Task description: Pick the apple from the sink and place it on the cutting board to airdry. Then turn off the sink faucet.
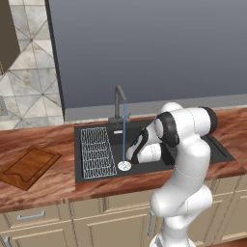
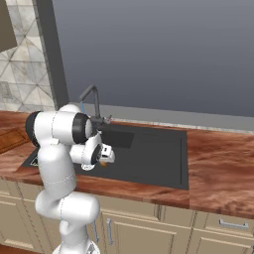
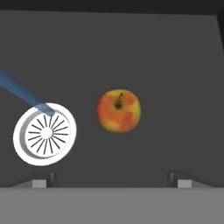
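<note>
Black sink (image 1: pixel 217 149) set in the wood counter (image 1: pixel 53 183), cutting board (image 1: pixel 29 166) far left in the left base view, faucet (image 1: pixel 118 103) streaming water onto the drain strainer (image 3: pixel 44 134), hand view reveals the apple (image 3: pixel 118 110) on the basin floor beside it, gripper (image 3: pixel 112 179) spread wide above, empty

apple (image 3: pixel 118 110) – stem-up, on sink (image 3: pixel 175 65) floor

My own arm hides the apple in the left base view, centre right. In the right base view, only an orange speck (image 2: pixel 103 159) peeks past my wrist, centre left. There the cutting board (image 2: pixel 10 139) is cut off by the left edge, and the sink (image 2: pixel 149 154) drain shows just below my wrist.
</note>
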Motion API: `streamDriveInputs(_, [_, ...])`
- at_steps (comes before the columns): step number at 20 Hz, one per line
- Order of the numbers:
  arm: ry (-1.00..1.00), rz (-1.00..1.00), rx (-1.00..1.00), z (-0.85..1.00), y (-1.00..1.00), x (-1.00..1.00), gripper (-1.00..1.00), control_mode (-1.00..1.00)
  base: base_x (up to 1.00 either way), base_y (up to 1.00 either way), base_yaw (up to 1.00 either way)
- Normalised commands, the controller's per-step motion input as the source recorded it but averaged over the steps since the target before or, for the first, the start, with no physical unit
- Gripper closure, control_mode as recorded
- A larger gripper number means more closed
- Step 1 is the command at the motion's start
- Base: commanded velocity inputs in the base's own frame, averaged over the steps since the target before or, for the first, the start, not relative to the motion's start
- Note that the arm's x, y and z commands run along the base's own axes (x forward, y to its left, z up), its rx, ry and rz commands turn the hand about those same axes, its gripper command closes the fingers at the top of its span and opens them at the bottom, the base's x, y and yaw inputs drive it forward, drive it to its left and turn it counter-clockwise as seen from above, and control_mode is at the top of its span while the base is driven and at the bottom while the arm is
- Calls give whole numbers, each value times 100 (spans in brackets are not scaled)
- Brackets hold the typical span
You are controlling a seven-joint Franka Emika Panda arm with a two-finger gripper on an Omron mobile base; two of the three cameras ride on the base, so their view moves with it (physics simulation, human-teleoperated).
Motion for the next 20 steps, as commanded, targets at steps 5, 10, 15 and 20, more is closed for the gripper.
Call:
streamDriveInputs(5, [-2, 0, 0, -9, 0, 23, -100, -100, 0, 0, 0])
streamDriveInputs(10, [-5, 0, 0, -5, 0, 28, -100, -100, 0, 0, 0])
streamDriveInputs(15, [-2, 0, 0, -15, 0, 24, -100, -100, 0, 0, 0])
streamDriveInputs(20, [0, 0, 0, -20, 0, 16, -100, -100, 0, 0, 0])
